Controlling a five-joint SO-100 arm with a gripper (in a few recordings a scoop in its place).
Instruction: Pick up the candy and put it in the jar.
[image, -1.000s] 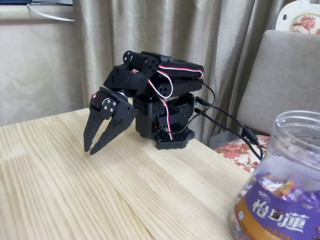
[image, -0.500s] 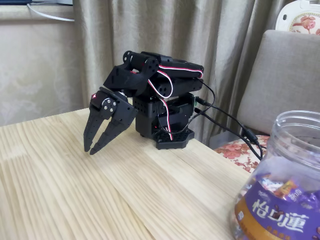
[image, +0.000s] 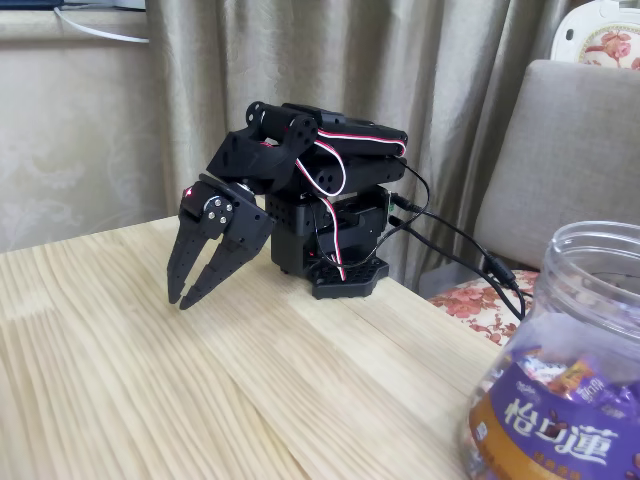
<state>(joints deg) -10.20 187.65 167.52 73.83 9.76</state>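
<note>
**Black arm folded at the table's back edge, jar at the right corner**

Over on the left of the fixed view, bare light-wood table (image: 150, 400) runs toward a pale wall and beige curtains (image: 330, 60). Moving in, there's the gripper (image: 180, 300), pointing down with its tips just above the wood, the two dark fingers (image: 228, 262) a little apart at the ends, nothing between them. A small red light glows at its top. Behind it the black arm (image: 310, 160) sits folded low over its base (image: 340, 275), red-and-white wires looping across the joints. Black cables (image: 460, 245) trail off the table's far edge to the right, past a grey chair (image: 560, 150) with a floral cushion. And at the lower right corner, close to the camera and cut by the frame, stands the jar (image: 590, 300): clear plastic, wide open mouth, a purple and brown-orange label with white Chinese characters, wrapped sweets showing through its wall. It is well apart from the gripper.
</note>
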